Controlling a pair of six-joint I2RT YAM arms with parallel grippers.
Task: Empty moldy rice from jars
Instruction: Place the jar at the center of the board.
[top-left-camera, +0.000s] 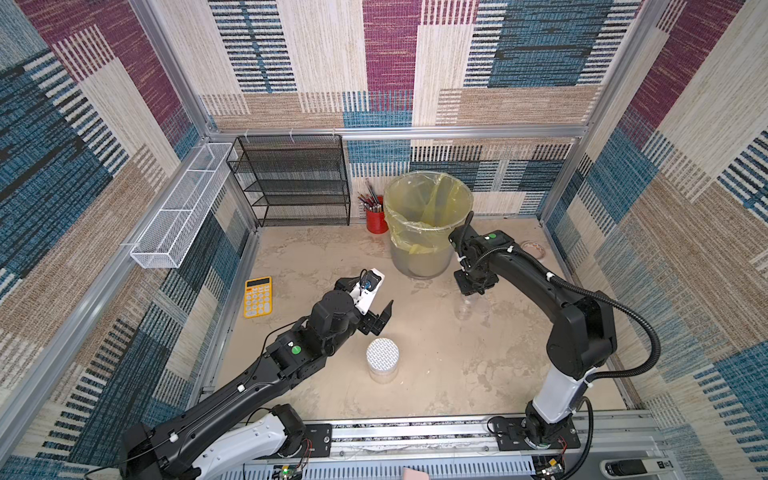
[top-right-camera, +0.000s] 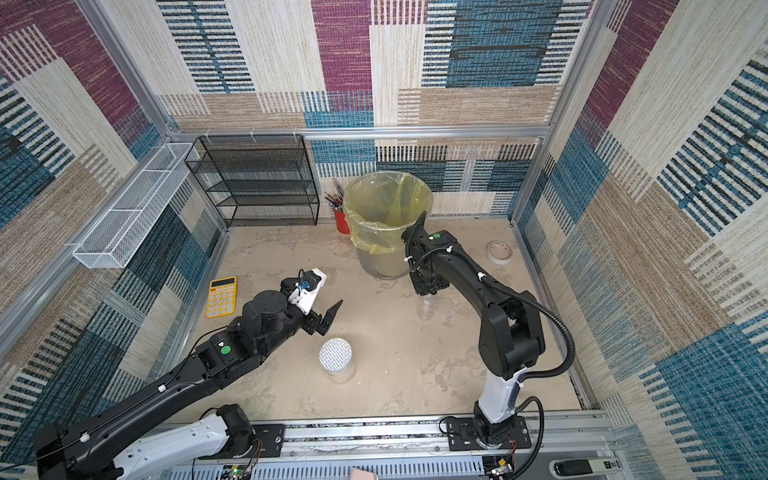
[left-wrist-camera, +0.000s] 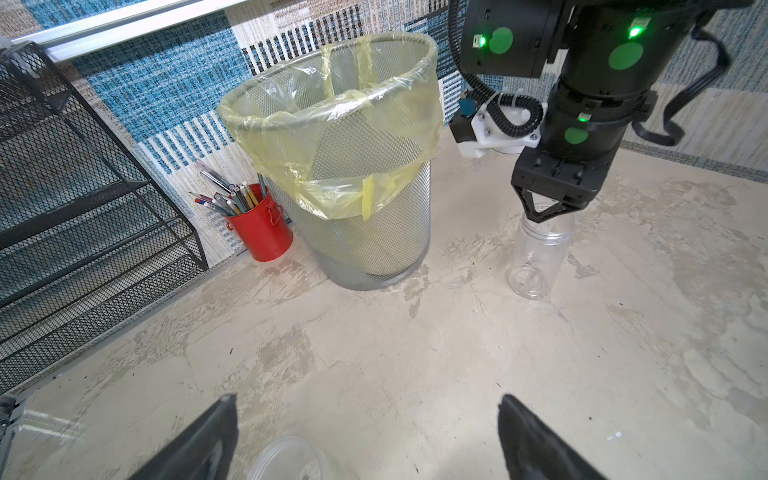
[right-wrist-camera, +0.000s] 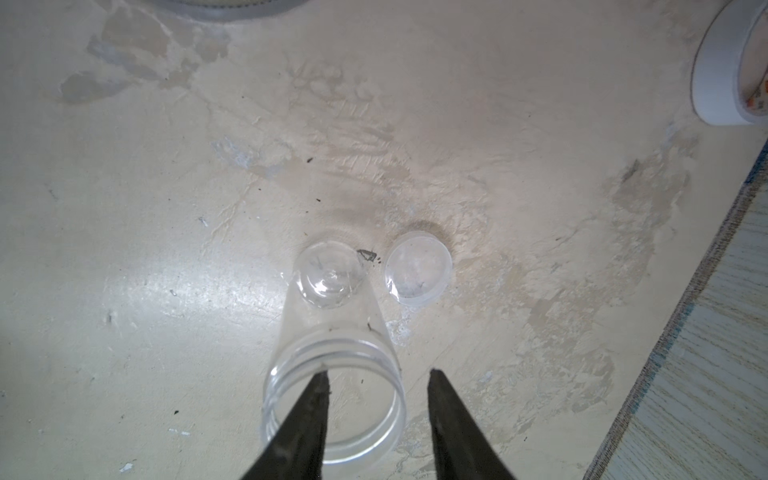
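An open clear jar (right-wrist-camera: 332, 332) stands upright on the table and looks empty apart from a few dark specks. Its clear lid (right-wrist-camera: 417, 270) lies beside it. My right gripper (right-wrist-camera: 378, 372) hangs just over its mouth, open, one finger inside the rim and one outside. A second jar with a white grid lid (top-left-camera: 382, 353) stands near the front. My left gripper (left-wrist-camera: 366, 399) is wide open and empty just behind it. A clear round rim (left-wrist-camera: 286, 457) shows under the left gripper; lid or jar, I cannot tell. The moldy rice is out of view.
A mesh bin lined with a yellow bag (top-left-camera: 428, 208) stands at the back, a red pencil cup (top-left-camera: 376, 220) beside it. A black mesh shelf (top-left-camera: 291, 178) is back left. A yellow calculator (top-left-camera: 258, 297) lies left, a tape roll (top-left-camera: 534, 249) right.
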